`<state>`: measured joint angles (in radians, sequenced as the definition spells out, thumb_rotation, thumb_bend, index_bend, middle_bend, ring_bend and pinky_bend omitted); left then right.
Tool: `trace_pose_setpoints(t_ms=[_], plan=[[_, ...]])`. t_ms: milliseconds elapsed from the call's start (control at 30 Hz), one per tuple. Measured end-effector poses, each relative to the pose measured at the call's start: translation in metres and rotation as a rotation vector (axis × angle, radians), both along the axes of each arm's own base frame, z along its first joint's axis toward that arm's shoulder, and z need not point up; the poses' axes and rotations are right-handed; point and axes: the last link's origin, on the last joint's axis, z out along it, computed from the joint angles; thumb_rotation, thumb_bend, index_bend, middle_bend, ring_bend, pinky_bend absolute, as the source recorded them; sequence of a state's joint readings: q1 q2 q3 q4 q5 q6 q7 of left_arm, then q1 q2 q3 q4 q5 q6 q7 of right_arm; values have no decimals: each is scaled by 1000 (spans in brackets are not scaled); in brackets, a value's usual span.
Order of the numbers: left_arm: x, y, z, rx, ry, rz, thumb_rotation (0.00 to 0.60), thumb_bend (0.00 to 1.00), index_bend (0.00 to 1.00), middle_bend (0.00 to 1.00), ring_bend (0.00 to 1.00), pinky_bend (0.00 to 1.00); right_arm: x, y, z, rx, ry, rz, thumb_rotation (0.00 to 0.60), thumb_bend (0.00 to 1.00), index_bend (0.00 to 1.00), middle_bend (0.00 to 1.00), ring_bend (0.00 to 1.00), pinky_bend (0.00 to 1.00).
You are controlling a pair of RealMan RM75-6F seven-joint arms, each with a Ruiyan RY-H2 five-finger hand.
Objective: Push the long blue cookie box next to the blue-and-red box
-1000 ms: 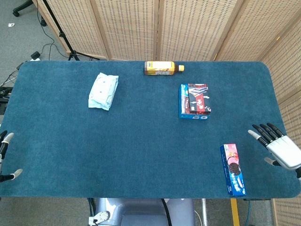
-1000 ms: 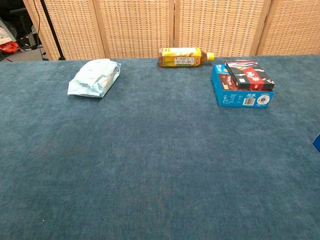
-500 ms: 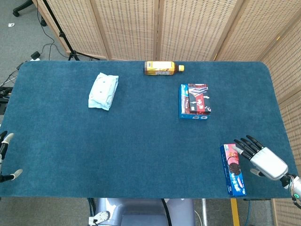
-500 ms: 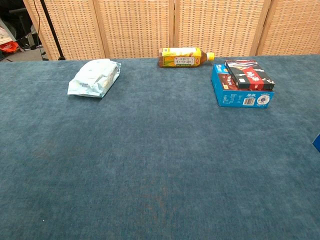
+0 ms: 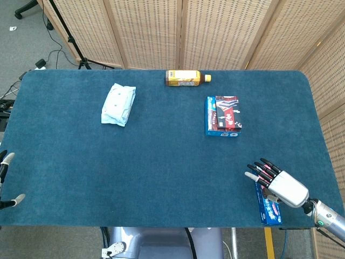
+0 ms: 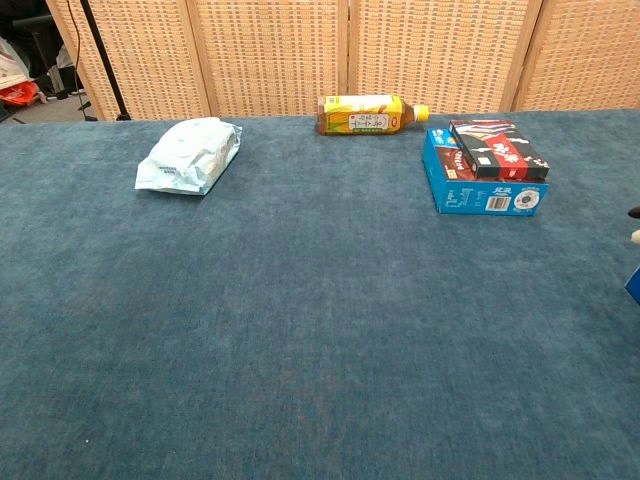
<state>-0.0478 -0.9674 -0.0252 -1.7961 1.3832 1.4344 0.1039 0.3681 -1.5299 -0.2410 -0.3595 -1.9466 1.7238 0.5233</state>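
Note:
The long blue cookie box (image 5: pixel 268 208) lies near the table's front right corner, lengthwise front to back; only its corner (image 6: pixel 634 285) shows in the chest view. My right hand (image 5: pixel 279 184) is over the box's far half with its fingers spread toward the back left, and nothing is in its grip. Whether it touches the box I cannot tell. Its fingertips (image 6: pixel 634 225) just enter the chest view. The blue-and-red box (image 5: pixel 222 116) (image 6: pixel 487 170) lies well behind the cookie box. Fingertips of my left hand (image 5: pixel 6 181) show apart at the front left edge, holding nothing.
A yellow drink bottle (image 5: pixel 186 78) (image 6: pixel 365 113) lies on its side at the table's back edge. A white wipes pack (image 5: pixel 118 104) (image 6: pixel 188 155) lies at the back left. Wicker screens (image 5: pixel 215 32) stand behind the table.
My right hand has moved left from the table's right edge to over the cookie box. The box itself has not visibly shifted. The left hand is still.

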Motion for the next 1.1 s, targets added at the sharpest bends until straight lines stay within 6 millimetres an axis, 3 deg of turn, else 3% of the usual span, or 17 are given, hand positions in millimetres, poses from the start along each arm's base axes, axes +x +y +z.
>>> trace_pose_setpoints(t_ms=[267,533,767,1100], plan=[[-2,1,-1,-6,4,8,600,0,0,0,0,0,3,0,14,-14,3,38,600,0,0,0,0,8],[1,1,-4,-11,13,2,600,0,0,0,0,0,-18,5,28,-34,83,-34,600,0,0,0,0,8],[3,1,-6,-17,13,-4,600,0,0,0,0,0,-28,6,32,-44,53,-119,600,0,0,0,0,8],[3,1,-6,-20,11,-4,600,0,0,0,0,0,-40,0,19,8,-40,-287,600,0,0,0,0,8]])
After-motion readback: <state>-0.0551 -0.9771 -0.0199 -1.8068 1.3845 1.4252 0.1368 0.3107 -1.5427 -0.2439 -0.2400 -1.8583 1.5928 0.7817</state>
